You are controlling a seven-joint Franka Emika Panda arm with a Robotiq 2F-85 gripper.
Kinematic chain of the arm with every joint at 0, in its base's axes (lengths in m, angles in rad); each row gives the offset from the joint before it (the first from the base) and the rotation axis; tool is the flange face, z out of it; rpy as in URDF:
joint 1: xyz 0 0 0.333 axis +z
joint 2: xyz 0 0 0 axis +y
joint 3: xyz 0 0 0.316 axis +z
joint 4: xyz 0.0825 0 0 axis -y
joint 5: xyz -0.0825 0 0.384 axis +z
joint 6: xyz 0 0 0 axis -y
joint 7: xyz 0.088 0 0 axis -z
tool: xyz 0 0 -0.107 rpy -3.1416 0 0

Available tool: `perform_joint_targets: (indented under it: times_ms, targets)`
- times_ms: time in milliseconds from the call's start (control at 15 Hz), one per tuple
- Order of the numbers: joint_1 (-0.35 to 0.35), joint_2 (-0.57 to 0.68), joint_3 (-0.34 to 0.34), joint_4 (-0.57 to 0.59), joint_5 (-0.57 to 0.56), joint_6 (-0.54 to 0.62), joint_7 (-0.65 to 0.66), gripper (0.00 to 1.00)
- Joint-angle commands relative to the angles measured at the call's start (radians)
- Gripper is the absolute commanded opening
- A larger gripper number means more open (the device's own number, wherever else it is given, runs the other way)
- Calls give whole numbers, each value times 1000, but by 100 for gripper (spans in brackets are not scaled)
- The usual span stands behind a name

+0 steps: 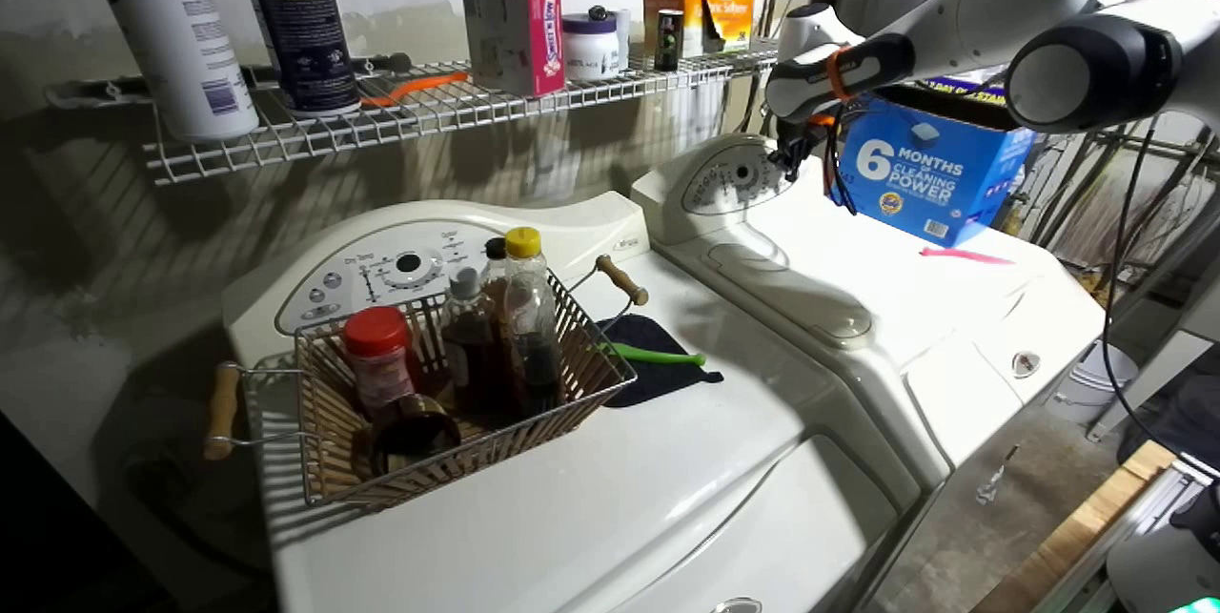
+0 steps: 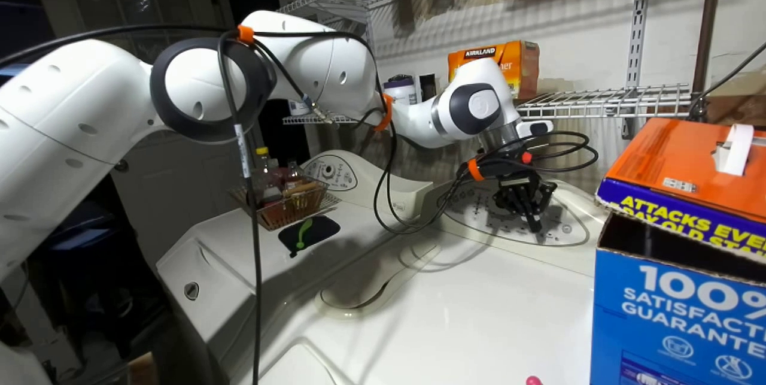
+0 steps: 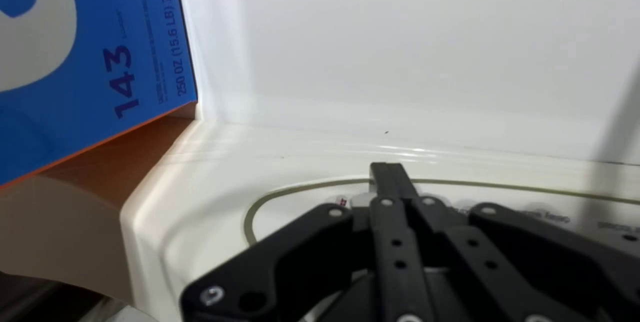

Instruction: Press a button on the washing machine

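While it is placed just beside a second white appliance (image 1: 667,470), its back to the wall (image 1: 562,155), the washing machine (image 1: 886,294) is topped by a glossy, contoured lid (image 2: 473,307) and one rounded console (image 1: 705,186), on which one round knob (image 1: 744,173) is set. The console is faced away from the wall, its long axis laid along it. At its smooth panel (image 2: 482,214), one black, jointed hand (image 3: 394,179) is clenched, its two slim fingers (image 3: 390,232) pressed together; whether the panel is touched cannot be told. On the washing machine, one blue cardboard box (image 1: 925,165) and one slim pink implement (image 1: 967,256) are carried. On the second appliance, three bottles (image 1: 534,327) and one red-lidded jar (image 1: 381,360) are held in one slatted basket (image 1: 586,337).
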Motion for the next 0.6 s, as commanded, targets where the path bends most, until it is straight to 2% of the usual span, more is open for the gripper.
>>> perform_joint_targets:
  times_ms: [0, 133, 533]
  targets:
    - [-15, -121, 63, -92, 17, -81, -61, 27]
    - [-12, -196, 81, -157, 18, -89, -69, 39]
    - [-27, -449, 139, -408, 84, 7, -51, 81]
